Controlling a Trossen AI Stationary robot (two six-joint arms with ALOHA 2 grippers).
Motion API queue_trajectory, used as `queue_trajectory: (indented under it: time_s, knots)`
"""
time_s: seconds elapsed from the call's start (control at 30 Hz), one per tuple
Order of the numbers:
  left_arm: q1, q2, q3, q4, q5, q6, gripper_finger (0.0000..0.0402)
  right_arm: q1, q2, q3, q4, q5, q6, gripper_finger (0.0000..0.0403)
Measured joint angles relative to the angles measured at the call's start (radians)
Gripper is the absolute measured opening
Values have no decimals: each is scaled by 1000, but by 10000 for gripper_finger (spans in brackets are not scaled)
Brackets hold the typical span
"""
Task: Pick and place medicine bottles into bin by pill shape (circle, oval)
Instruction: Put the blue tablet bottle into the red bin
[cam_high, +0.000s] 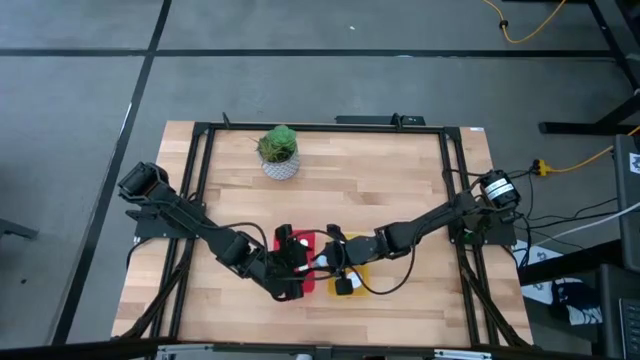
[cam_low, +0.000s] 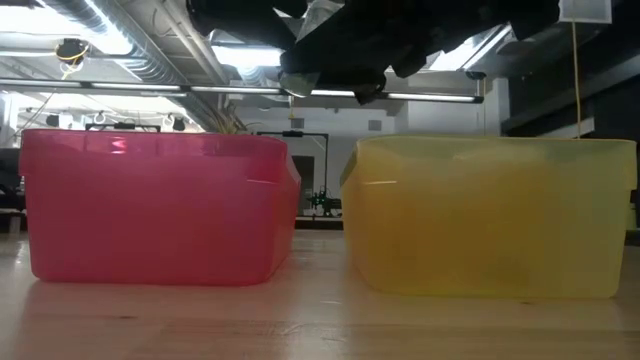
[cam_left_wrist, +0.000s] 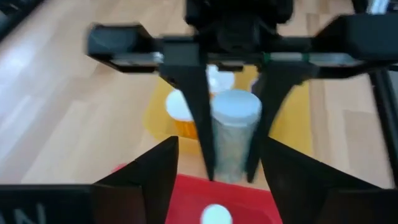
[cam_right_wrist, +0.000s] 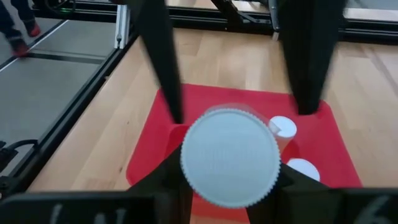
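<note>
Left of centre in the overhead frame, the left gripper (cam_high: 300, 268) hangs half open above the red bin (cam_high: 300, 262), while just right the right gripper (cam_high: 327, 262) pinches a white-capped medicine bottle (cam_left_wrist: 234, 140) between its fingers (cam_left_wrist: 194, 93), beside the yellow bin (cam_high: 352, 268).

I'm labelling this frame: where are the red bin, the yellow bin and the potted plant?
red bin (cam_low: 150, 210), low view, on its front wall.
yellow bin (cam_low: 490, 215), low view, on its front wall.
potted plant (cam_high: 279, 145), high view, on its green leaves.

Right claw (cam_high: 322, 262) clamped shut; left claw (cam_high: 303, 270) half spread, facing it.
</note>
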Motion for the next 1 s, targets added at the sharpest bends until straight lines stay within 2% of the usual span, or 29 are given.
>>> queue_trajectory:
  time_s: [0.67, 1.0]
  knots:
    - [27, 0, 0, 56, 25, 3, 225, -5, 0, 4, 57, -22, -1, 104]
    - [30, 1, 0, 105, 58, 81, 185, -6, 0, 4, 67, -18, 0, 104]
